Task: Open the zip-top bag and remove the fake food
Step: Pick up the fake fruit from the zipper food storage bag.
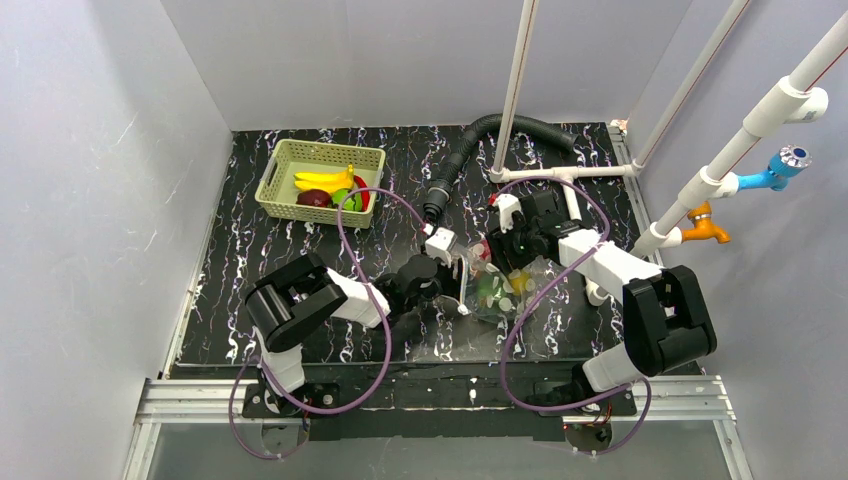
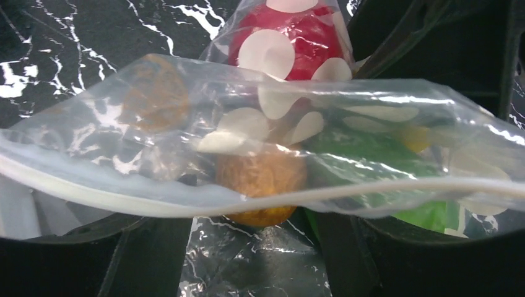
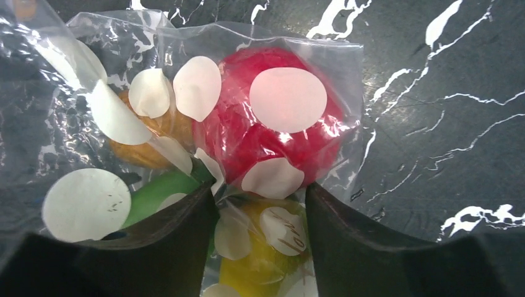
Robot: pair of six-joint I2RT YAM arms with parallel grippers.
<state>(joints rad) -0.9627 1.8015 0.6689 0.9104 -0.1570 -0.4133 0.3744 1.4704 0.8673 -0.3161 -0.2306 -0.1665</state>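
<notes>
The zip-top bag (image 1: 512, 296), clear with white oval spots, lies mid-table between both grippers. Inside it I see fake food: a red apple (image 3: 272, 124), a yellow piece (image 3: 260, 260), a green piece (image 3: 158, 189) and an orange-brown piece (image 2: 260, 179). My right gripper (image 3: 261, 207) (image 1: 497, 258) has both fingers open around the yellow piece in the plastic. At the bag's mouth, my left gripper (image 2: 254, 216) (image 1: 462, 278) has its jaws apart. The zip strip (image 2: 124, 201) crosses over its fingertips and hides them. The orange-brown piece sits beyond those fingers.
A pale green lattice basket (image 1: 275, 180) at the back left holds a banana (image 1: 325, 180) and other plastic fruit. A black ribbed hose (image 1: 470, 150) and white pipes (image 1: 560, 172) stand behind the bag. Blue and orange taps (image 1: 705, 225) are on the right wall.
</notes>
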